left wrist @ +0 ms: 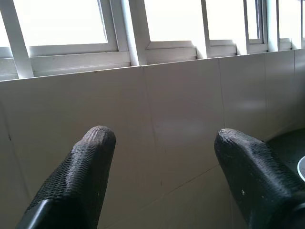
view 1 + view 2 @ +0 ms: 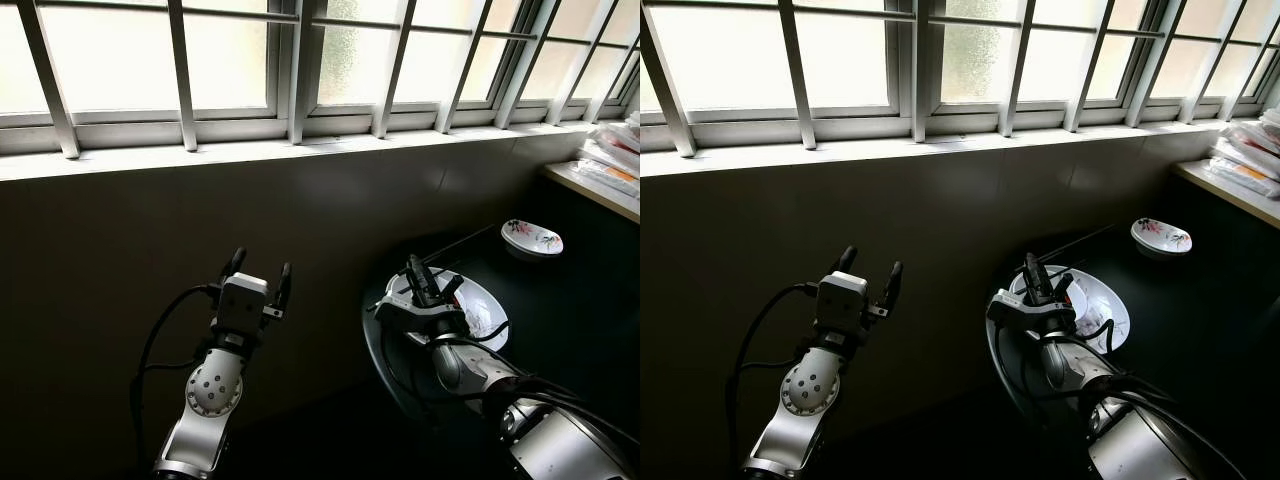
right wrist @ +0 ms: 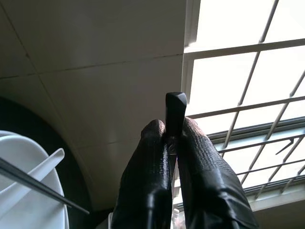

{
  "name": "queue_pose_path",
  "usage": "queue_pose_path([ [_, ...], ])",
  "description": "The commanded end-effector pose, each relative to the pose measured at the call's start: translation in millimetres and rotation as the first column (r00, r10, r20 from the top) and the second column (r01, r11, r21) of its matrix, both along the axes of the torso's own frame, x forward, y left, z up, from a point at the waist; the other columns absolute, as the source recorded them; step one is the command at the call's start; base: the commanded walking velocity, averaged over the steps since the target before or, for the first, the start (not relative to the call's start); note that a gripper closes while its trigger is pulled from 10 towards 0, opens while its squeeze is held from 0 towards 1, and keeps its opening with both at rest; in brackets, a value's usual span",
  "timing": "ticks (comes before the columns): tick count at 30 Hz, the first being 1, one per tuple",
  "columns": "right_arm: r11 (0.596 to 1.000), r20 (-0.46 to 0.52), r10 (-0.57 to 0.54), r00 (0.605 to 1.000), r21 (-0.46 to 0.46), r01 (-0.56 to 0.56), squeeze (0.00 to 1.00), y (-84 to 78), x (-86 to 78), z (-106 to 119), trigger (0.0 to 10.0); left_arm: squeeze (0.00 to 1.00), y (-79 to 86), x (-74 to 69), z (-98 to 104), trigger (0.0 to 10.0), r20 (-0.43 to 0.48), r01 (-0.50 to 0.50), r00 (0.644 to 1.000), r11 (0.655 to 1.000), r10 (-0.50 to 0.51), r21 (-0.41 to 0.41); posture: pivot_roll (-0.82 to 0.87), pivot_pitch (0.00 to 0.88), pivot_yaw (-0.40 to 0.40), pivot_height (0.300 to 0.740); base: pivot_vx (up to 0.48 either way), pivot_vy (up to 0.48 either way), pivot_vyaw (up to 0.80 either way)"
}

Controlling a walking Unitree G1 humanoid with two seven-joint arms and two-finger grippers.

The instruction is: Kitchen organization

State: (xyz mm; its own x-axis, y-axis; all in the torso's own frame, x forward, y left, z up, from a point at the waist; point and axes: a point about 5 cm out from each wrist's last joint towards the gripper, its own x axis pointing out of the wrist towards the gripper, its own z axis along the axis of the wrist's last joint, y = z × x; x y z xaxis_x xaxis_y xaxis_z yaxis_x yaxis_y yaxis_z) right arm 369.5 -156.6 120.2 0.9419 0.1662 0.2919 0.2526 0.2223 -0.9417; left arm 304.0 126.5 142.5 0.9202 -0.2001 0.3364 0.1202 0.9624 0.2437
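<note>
One long barred window (image 2: 300, 60) ran above a tiled wall (image 2: 120, 260), and one dark counter (image 2: 590, 300) lay below at the right. Two white bowls sat on it: a large bowl (image 2: 490, 305) near the counter's wall edge and a small flowered bowl (image 2: 532, 238) toward its far corner, well apart. The left gripper (image 2: 257, 272) hung before bare wall, its fingers spread wide. The right gripper (image 2: 425, 280) stood above the large bowl, fingers (image 3: 143, 191) clamped on a thin dark handle (image 3: 175, 112).
</note>
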Motion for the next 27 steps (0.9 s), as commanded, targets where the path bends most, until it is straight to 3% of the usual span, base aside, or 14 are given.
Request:
queue_pose_path([
  [1, 0.999, 0.050, -0.005, 0.999, 0.047, 0.003, 0.00, 0.5, 3.3, 10, 0.0, 0.00, -2.8, 0.8, 2, 10.0, 0.007, 0.015, 1.000, 1.000, -0.015, 0.002, 0.14, 0.000, -0.106, 0.740, 0.000, 0.000, 0.00],
  [11, 0.972, 0.215, 0.063, 0.975, 0.206, -0.108, 0.00, 19.4, 7.8, 41, 0.0, 0.00, -3.4, 1.3, 1, 10.0, 0.004, 0.019, 1.000, 1.000, -0.019, 0.000, 0.13, 0.000, -0.099, 0.740, 0.000, 0.000, 0.00],
  [14, 0.945, 0.267, 0.099, 0.959, 0.277, -0.175, 0.00, 26.5, 7.3, 52, 0.0, 0.00, -3.8, 1.5, 0, 10.0, 0.001, 0.021, 1.000, 1.000, -0.021, -0.002, 0.13, 0.000, -0.097, 0.740, 0.000, 0.000, 0.00],
  [17, 0.853, 0.313, 0.207, 0.927, 0.406, -0.327, 0.00, 42.4, 4.6, 71, 0.0, 0.00, -3.7, 1.8, 0, 10.0, 0.000, 0.023, 1.000, 1.000, -0.023, -0.001, 0.12, 0.000, -0.093, 0.740, 0.000, 0.000, 0.00],
  [20, 0.791, 0.312, 0.276, 0.909, 0.463, -0.399, 0.00, 51.7, 3.0, 80, 0.0, 0.00, -2.8, 2.0, -1, 10.0, -0.001, 0.021, 1.000, 1.000, -0.021, 0.001, 0.12, 0.000, -0.092, 0.740, 0.000, 0.000, 0.00],
  [22, 0.721, 0.331, 0.345, 0.878, 0.506, -0.474, 0.00, 61.8, -1.0, 91, 0.0, 0.00, -0.9, 2.5, -2, 10.0, -0.003, 0.017, 1.000, 1.000, -0.017, 0.003, 0.11, 0.000, -0.092, 0.740, 0.000, 0.000, 0.00],
  [23, 0.721, 0.331, 0.345, 0.878, 0.506, -0.474, 0.00, 61.8, -1.0, 91, 0.0, 0.00, -0.9, 2.5, -2, 10.0, -0.003, 0.017, 1.000, 1.000, -0.017, 0.003, 0.11, 0.000, -0.092, 0.740, 0.000, 0.000, 0.00],
  [25, 0.631, 0.345, 0.388, 0.854, 0.576, -0.520, 0.00, 69.8, -5.9, 99, 0.0, 0.00, 1.2, 3.2, -2, 10.0, -0.003, 0.013, 1.000, 1.000, -0.013, 0.006, 0.11, 0.000, -0.092, 0.740, 0.000, 0.000, 0.00],
  [27, 0.595, 0.305, 0.398, 0.865, 0.632, -0.497, 0.00, 71.3, -6.8, 94, 0.0, 0.00, 1.4, 3.4, -2, 10.0, -0.003, 0.011, 1.000, 1.000, -0.011, 0.006, 0.11, 0.000, -0.093, 0.740, 0.000, 0.000, 0.00],
])
